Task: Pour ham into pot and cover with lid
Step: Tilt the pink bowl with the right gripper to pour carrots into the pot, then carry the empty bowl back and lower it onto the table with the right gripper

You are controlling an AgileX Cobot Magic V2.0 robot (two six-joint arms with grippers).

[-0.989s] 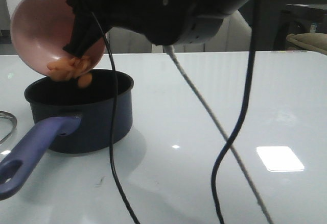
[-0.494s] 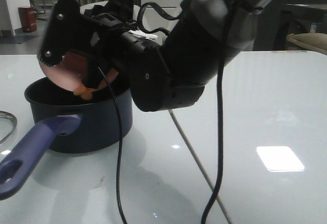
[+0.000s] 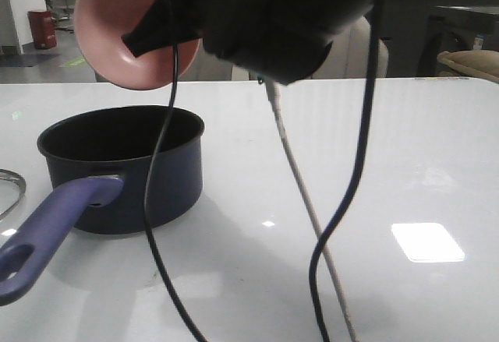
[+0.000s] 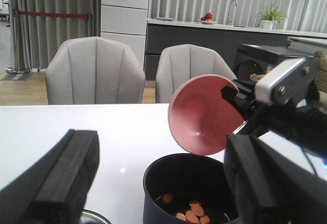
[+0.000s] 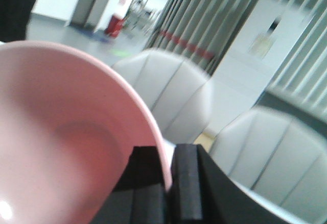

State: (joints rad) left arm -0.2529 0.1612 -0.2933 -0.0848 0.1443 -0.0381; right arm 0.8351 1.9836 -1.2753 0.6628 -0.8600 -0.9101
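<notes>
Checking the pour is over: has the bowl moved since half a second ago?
Yes. The bowl, then tipped at the pot rim, now sits higher, clear above it, pinched by the right gripper; ham lies in the pot.

1. Pot on table, far left; handle toward the near-left corner.
2. Ham inside pot, on its floor.
3. Bowl tipped on edge above pot, pinched at its rim by right gripper.
4. Lid just left of pot, mostly out of frame.
5. Two chairs behind table.
</notes>
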